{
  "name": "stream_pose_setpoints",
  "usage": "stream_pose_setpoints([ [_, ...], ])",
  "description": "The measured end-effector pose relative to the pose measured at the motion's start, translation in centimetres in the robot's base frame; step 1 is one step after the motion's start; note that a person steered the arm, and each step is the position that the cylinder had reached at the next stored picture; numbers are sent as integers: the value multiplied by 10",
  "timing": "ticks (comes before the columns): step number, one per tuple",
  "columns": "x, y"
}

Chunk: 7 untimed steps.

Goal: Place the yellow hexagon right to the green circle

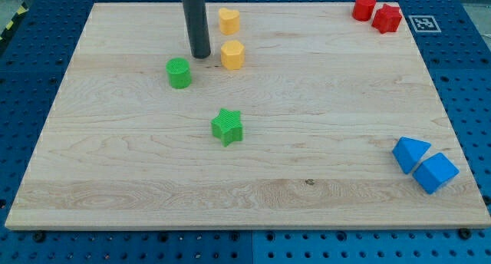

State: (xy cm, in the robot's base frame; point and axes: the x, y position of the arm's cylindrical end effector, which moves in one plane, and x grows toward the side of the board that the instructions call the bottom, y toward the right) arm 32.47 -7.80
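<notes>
The yellow hexagon (232, 54) stands on the wooden board (322, 126) near the view's top, left of centre. The green circle (179, 72) stands a little lower and to its left. My tip (201, 55) rests on the board between the two, just left of the yellow hexagon and up and right of the green circle. A small gap shows between the tip and the hexagon.
A second yellow block, heart-like (229, 20), stands above the hexagon. A green star (227, 127) is near the board's middle. Two red blocks (364, 6) (387, 18) stand at the top right. Two blue blocks (410, 153) (435, 172) stand at the bottom right.
</notes>
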Motion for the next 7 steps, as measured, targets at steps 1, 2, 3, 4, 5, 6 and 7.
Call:
stream_pose_setpoints([
  [1,-2,17],
  [2,-2,31],
  [3,-2,34],
  [4,-6,40],
  [5,-24,41],
  [6,-24,45],
  [7,-13,62],
])
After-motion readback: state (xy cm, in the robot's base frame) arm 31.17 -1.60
